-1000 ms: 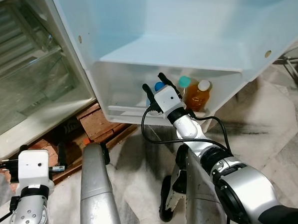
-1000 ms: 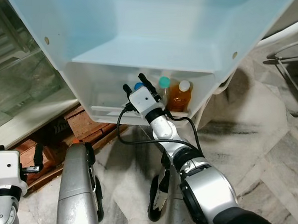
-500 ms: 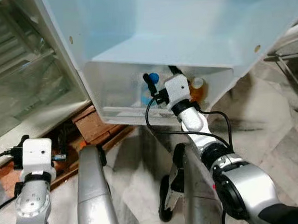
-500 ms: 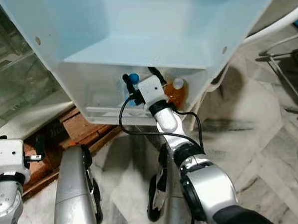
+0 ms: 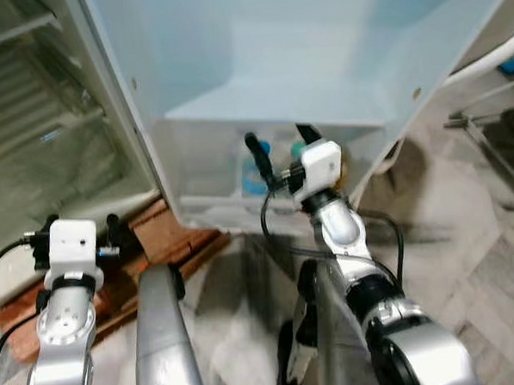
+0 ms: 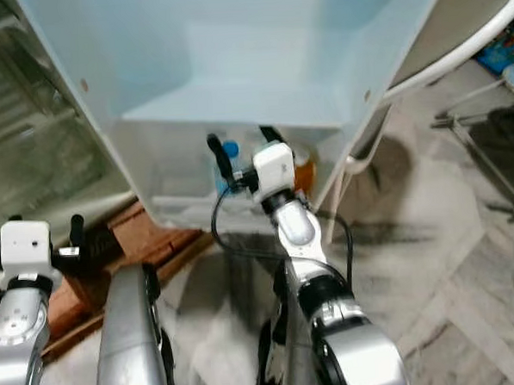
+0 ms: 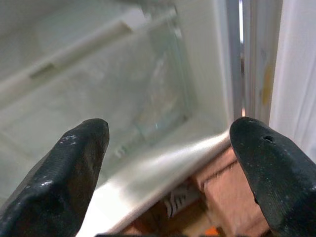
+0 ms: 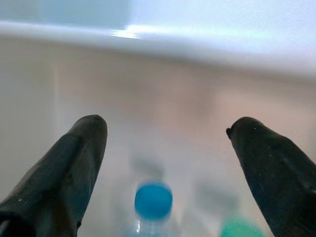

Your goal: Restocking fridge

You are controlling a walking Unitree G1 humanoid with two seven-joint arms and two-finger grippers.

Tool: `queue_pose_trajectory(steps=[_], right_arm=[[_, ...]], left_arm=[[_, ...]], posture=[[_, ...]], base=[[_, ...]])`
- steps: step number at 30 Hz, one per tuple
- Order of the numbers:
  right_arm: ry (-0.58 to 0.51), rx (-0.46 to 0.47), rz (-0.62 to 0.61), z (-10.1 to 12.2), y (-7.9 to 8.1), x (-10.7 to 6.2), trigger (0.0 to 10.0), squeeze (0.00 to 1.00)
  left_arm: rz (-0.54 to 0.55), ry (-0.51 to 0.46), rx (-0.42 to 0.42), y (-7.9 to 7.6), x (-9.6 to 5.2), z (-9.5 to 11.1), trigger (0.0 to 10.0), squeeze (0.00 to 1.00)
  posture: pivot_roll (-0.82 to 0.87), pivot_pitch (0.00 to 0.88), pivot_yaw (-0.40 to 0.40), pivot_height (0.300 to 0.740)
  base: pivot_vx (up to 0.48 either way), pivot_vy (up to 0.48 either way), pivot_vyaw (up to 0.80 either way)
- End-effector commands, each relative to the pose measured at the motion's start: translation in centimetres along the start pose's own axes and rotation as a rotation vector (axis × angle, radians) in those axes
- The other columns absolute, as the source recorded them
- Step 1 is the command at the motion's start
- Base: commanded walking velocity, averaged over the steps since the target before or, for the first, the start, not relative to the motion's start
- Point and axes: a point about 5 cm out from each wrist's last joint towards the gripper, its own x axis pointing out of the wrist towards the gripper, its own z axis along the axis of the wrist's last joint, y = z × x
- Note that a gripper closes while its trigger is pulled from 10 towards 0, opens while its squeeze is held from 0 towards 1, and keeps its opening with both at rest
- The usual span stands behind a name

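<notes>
The right gripper is raised at the open fridge door, reaching over the front wall of the door's lower bin, its jaws released and spread wide with nothing between them. Inside that bin stand the bottles: a clear one with a blue cap, a green-capped one just beside it, and an amber bottle half hidden behind the gripper's white wrist housing.

The right wrist view looks about level between the two fingers, over the blue cap, which sits below and between them, untouched; the green cap peeks in at the edge. From the head views the blue-capped bottle is a pale blur through the bin wall, so its exact spot against the fingers is hard to judge there.

The left gripper is held low by the fridge's open body, jaws likewise released and empty. Its wrist view shows a glass shelf and a clear drawer front inside the fridge, plus a brick under the cabinet edge. The head views show the bricks propping the fridge on a marbled floor.
</notes>
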Motion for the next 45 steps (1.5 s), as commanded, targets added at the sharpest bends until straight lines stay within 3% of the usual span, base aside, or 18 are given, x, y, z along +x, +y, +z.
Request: queue_pose_trajectory(steps=[1,4,8,9,11,19,23,24,30,35,39,45], right_arm=[[0.074,0.022,-0.042,-0.8,-0.4,-1.1,10.0,1.00],[0.149,0.087,-0.092,-1.5,-0.4,-2.5,10.0,1.00],[0.143,0.090,-0.082,-0.5,-0.6,-3.7,10.0,1.00],[0.147,0.083,-0.077,-0.4,-0.6,-4.0,10.0,0.05],[0.148,0.066,-0.074,-0.3,-0.8,-4.2,10.0,0.00],[0.202,0.103,-0.079,0.4,-1.1,-5.6,10.0,0.00],[0.224,0.117,-0.123,0.1,-1.5,-5.7,10.0,0.00],[0.240,0.167,-0.156,-0.2,-1.6,-5.9,10.0,0.00],[0.257,0.142,-0.187,-0.1,-2.2,-5.8,10.0,0.00],[0.276,0.120,-0.257,0.2,-3.7,-6.2,10.0,0.00],[0.293,0.183,-0.337,0.0,-4.7,-7.3,10.0,0.00],[0.310,0.188,-0.350,-0.4,-4.5,-7.5,10.0,0.00]], left_arm=[[0.011,0.032,-0.011,-0.2,-0.2,-0.9,10.0,0.00],[0.014,0.038,-0.019,-0.5,-0.2,-1.3,10.0,0.00],[0.007,0.028,-0.019,-0.8,-0.1,-1.2,10.0,0.00],[0.002,0.028,-0.021,-0.9,-0.1,-1.3,10.0,0.00],[-0.006,0.030,-0.023,-1.1,-0.1,-1.4,10.0,0.00],[-0.062,0.043,-0.011,-2.8,-0.6,-2.3,10.0,0.00],[-0.012,0.055,0.009,-2.4,-0.5,-2.7,10.0,0.00],[-0.011,0.061,-0.004,-2.4,-0.6,-2.7,10.0,0.00],[-0.032,0.030,-0.001,-2.6,-0.4,-2.2,10.0,0.00],[-0.046,0.023,-0.029,-2.6,-0.2,-2.0,10.0,0.00],[-0.047,0.005,-0.021,-2.8,-0.5,-1.8,10.0,0.00],[-0.070,0.003,-0.024,-3.5,-0.7,-1.8,10.0,0.00]], posture=[[0.22,0.017,-0.067,0.514],[0.20,0.000,-0.060,0.514],[0.20,0.000,-0.054,0.514],[0.19,0.000,-0.051,0.514],[0.19,0.000,-0.049,0.514],[0.16,0.000,-0.022,0.564],[0.16,0.000,-0.015,0.584],[0.16,0.000,-0.015,0.594],[0.17,0.000,-0.015,0.629],[0.15,0.000,-0.013,0.664],[0.14,0.000,-0.009,0.694],[0.13,0.000,-0.011,0.734]], base=[[0.000,0.000,0.00],[0.000,0.000,0.00],[0.000,0.000,0.00],[0.000,0.000,0.00],[0.000,0.000,0.00],[0.000,0.000,0.00],[0.000,0.000,0.00],[0.000,0.000,0.00],[0.000,0.000,0.00],[0.000,0.000,0.00],[0.000,0.000,0.00],[0.000,0.000,0.00]])
